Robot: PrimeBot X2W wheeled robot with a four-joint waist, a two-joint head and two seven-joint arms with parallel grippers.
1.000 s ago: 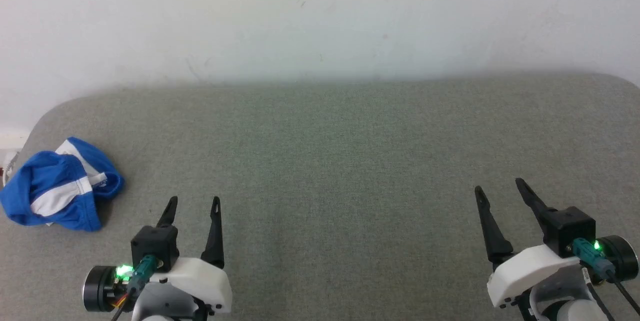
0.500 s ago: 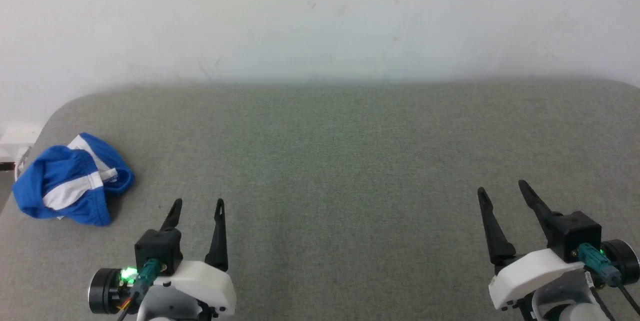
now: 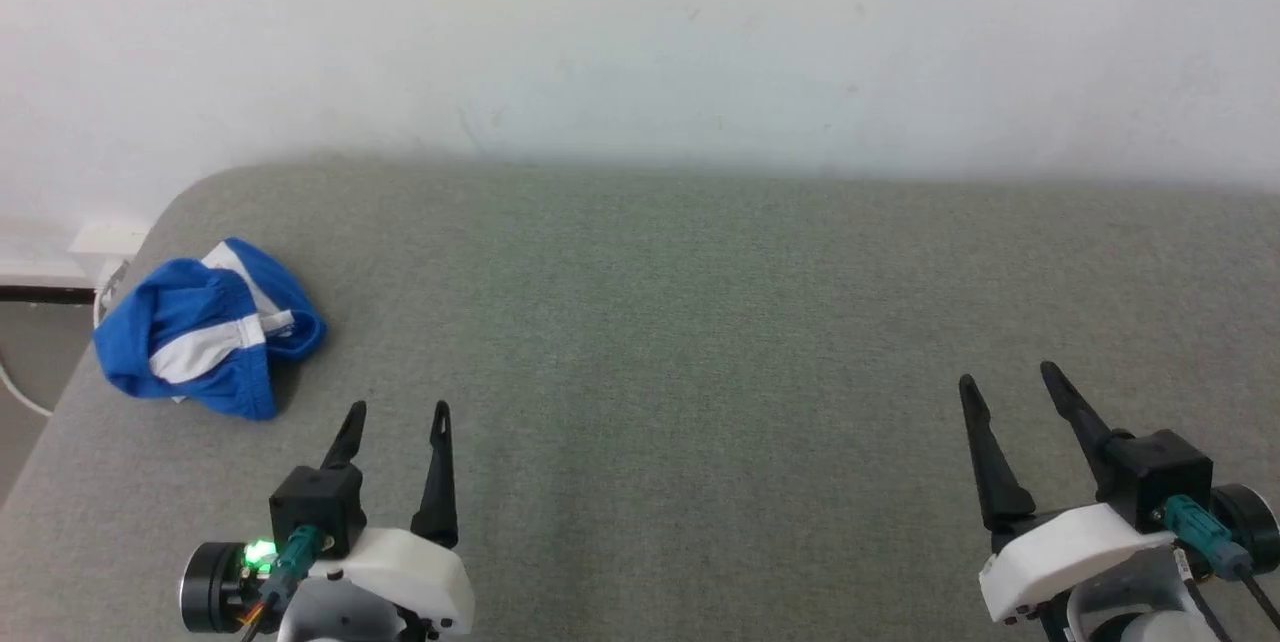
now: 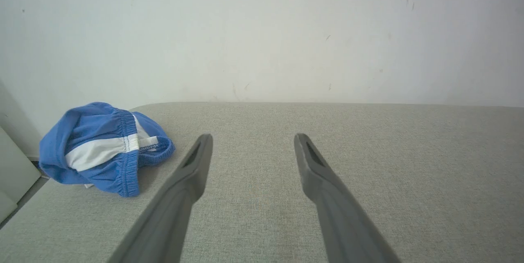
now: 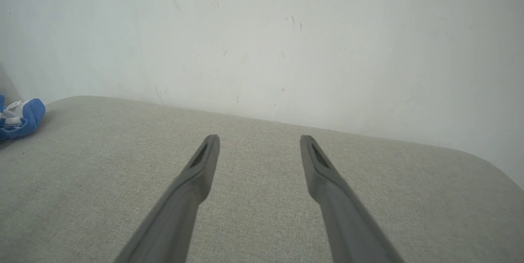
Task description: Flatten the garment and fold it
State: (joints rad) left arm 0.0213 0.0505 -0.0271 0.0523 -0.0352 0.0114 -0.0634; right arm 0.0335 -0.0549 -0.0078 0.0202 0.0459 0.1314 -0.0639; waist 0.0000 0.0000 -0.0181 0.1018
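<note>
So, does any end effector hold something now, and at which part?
Nothing is held. Both the left end effector and the right end effector are open, apart from the crumpled garment.

The grey fabric-covered tabletop (image 3: pixel 700 322) lies bare from its centre out to three o'clock, free passage ahead of the left tool (image 3: pixel 397 409) and the right tool (image 3: pixel 1006 375). At nine o'clock, near the edge, a crumpled heap of bright blue shorts with white stripes (image 3: pixel 205 327) stands in the way. A white wall (image 3: pixel 640 42) closes twelve o'clock.
</note>
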